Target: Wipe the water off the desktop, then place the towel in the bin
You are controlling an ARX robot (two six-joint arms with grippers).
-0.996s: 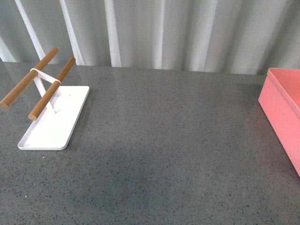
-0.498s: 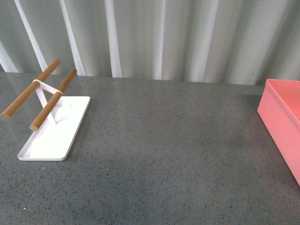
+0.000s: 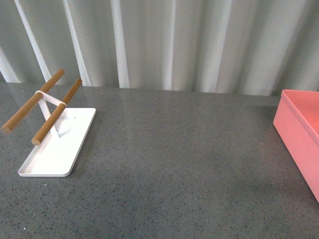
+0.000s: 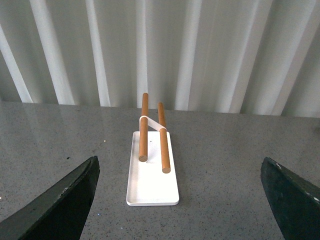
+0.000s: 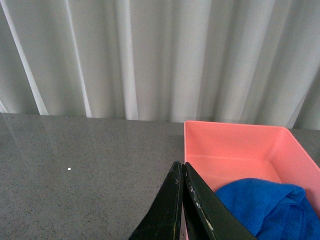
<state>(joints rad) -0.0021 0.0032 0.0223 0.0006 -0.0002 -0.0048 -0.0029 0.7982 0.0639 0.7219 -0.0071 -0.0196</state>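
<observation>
The towel, bunched and bright blue, lies inside the pink bin at the desktop's right side. Your right gripper has its fingers pressed together, empty. Your left gripper gapes wide, facing the white tray with 2 wooden rods.

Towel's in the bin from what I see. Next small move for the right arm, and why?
Probably just retract the right gripper away from the bin. Its fingers are shut and empty, the towel lies inside the bin, and the desktop shows no visible water.
</observation>
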